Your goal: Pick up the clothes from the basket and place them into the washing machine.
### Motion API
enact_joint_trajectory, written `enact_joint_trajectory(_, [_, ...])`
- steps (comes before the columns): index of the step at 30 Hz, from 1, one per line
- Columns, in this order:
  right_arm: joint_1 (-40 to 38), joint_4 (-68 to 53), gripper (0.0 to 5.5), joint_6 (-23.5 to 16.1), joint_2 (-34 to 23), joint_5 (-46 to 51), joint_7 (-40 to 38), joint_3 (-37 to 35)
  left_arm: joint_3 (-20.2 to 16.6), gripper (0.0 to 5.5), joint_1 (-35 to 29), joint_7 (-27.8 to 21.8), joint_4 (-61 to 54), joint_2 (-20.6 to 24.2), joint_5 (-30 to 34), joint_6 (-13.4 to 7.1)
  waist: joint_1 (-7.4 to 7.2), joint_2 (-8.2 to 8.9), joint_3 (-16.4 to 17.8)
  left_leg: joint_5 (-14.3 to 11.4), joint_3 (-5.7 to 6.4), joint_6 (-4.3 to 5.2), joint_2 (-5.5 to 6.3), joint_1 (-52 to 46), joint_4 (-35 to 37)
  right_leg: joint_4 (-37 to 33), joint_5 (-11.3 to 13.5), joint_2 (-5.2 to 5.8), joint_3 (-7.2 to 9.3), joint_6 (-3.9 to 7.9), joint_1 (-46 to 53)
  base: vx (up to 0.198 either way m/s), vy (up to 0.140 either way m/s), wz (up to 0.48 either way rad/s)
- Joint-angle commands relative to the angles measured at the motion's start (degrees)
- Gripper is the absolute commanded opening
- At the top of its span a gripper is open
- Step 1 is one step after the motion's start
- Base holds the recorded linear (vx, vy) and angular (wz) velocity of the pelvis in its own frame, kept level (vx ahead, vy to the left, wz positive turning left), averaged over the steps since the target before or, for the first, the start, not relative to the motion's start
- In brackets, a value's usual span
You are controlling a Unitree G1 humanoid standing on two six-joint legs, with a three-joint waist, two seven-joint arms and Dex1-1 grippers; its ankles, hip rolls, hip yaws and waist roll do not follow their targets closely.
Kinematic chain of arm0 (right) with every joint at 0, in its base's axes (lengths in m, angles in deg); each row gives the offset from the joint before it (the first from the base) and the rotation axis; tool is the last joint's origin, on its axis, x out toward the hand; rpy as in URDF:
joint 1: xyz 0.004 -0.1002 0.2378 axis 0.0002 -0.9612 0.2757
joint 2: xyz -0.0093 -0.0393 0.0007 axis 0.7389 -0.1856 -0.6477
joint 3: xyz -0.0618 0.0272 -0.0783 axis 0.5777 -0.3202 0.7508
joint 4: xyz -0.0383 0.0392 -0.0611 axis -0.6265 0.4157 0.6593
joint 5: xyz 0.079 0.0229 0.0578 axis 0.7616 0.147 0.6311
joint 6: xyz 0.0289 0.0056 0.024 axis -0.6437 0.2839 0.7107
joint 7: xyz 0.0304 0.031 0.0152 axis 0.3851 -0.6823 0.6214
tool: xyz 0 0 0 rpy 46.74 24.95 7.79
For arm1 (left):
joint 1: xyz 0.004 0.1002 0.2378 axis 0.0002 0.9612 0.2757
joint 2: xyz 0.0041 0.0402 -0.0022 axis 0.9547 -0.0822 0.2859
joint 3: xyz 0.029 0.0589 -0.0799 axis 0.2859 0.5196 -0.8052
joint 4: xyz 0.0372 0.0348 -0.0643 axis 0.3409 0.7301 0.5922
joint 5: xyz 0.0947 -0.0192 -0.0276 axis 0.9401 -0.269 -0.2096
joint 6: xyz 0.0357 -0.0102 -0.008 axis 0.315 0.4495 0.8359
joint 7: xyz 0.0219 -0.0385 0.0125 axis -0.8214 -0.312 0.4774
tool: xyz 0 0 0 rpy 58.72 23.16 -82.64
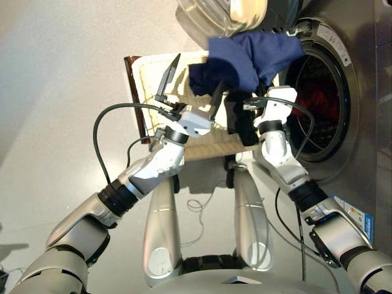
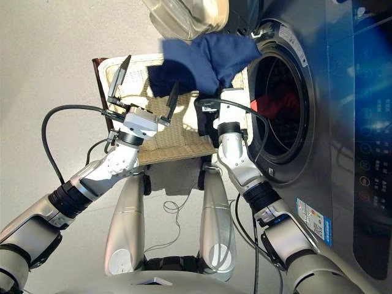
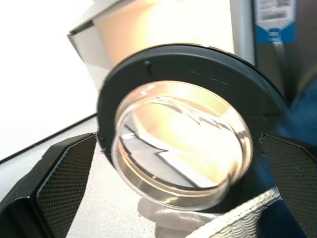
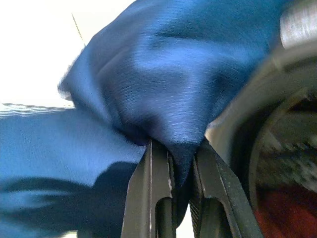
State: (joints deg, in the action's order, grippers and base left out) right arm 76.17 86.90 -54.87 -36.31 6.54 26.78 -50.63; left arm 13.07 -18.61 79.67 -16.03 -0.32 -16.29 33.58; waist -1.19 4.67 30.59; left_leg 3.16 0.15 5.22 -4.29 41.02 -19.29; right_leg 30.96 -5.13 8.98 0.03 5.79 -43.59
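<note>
Standing just beyond and to the right of the right hand (image 4: 179, 198), the dark grey front-loading washing machine (image 1: 361, 92) is seen with its round drum opening uncovered, and its black-rimmed round door with the clear glass bowl (image 3: 183, 144) is swung wide, directly ahead of the left hand (image 1: 195, 86). The shallow cream-white woven basket with a dark brown edge (image 1: 153, 76) stands raised above the floor under and just beyond both hands. A navy blue fabric garment (image 1: 245, 58) is pinched between the nearly closed fingers of the right hand; it is lifted above the basket's right end, and its far edge is draped against the rim of the drum opening. A coral-red garment (image 1: 321, 95) is already seen inside the drum, beyond the right hand. A black garment (image 1: 242, 125) lies just left of the right hand, at the basket's near right corner; it is not gripped. The left hand is held spread wide over the basket, and nothing is held in it.

By this showing, the task is judged about a third done: one garment is loaded, the navy one is at the opening but not yet inside, and the black one remains to be placed.
</note>
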Motion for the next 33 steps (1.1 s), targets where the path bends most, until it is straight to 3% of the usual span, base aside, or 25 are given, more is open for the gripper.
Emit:
enact_joint_trajectory(1, [2.19, 1.21, 0.00, -1.93, -2.41, -0.68, -2.92, -5.53, -0.90, 5.50, -0.66, 1.00, -8.09, -1.79, -1.42, -4.53, -0.05, -4.24, -0.80, -2.82, -0.09, 0.69, 0.56, 1.32, -4.74, -5.16, 4.56, 1.39, -0.58, 2.62, 0.41, 0.000, 0.000, 0.000])
enact_joint_trajectory(8, [6.32, 13.46, 0.00, -1.68, -2.34, 5.36, -4.27, -9.31, -1.06, 5.50, -0.83, 0.84, -8.27, -2.89, -3.39, -4.62, 0.57, -5.00, -0.80, -3.05, 0.26, 0.60, 0.86, 2.77, -5.69, -4.15, 4.16, 1.50, -0.67, 2.47, -0.76, 0.000, 0.000, 0.000])
enact_joint_trajectory(14, [11.45, 22.95, 0.00, -0.59, -6.05, 7.81, -5.91, -11.64, -1.16, 5.50, -1.38, 0.19, -8.97, -3.13, -5.24, -4.53, 0.93, -5.58, -0.80, -3.95, 0.64, 0.62, 0.91, 5.21, -8.19, -1.65, 3.21, 1.46, -1.03, 2.12, -3.20, 0.000, 0.000, 0.000])
enact_joint_trajectory(23, [18.93, 32.37, 0.00, 1.28, -17.55, 9.90, -10.14, -14.57, -0.84, 5.50, -0.46, 0.12, -10.67, -1.28, -6.14, -3.80, 1.40, -6.50, -0.80, -5.22, 1.21, 0.84, 0.95, 11.80, -13.35, 4.41, 1.34, 1.45, -1.31, 1.58, -9.69, 0.000, 0.000, 0.000])
enact_joint_trajectory(33, [25.09, 35.84, 0.00, 5.41, -27.61, 5.82, -15.14, -12.48, -2.42, 5.50, 1.04, 0.89, -13.48, 1.40, -5.43, -2.88, 1.13, -7.22, -0.80, -5.70, 1.27, 1.31, 0.13, 17.56, -17.06, 9.20, 0.08, 1.04, -1.48, 1.00, -16.28, 0.000, 0.000, 0.000])
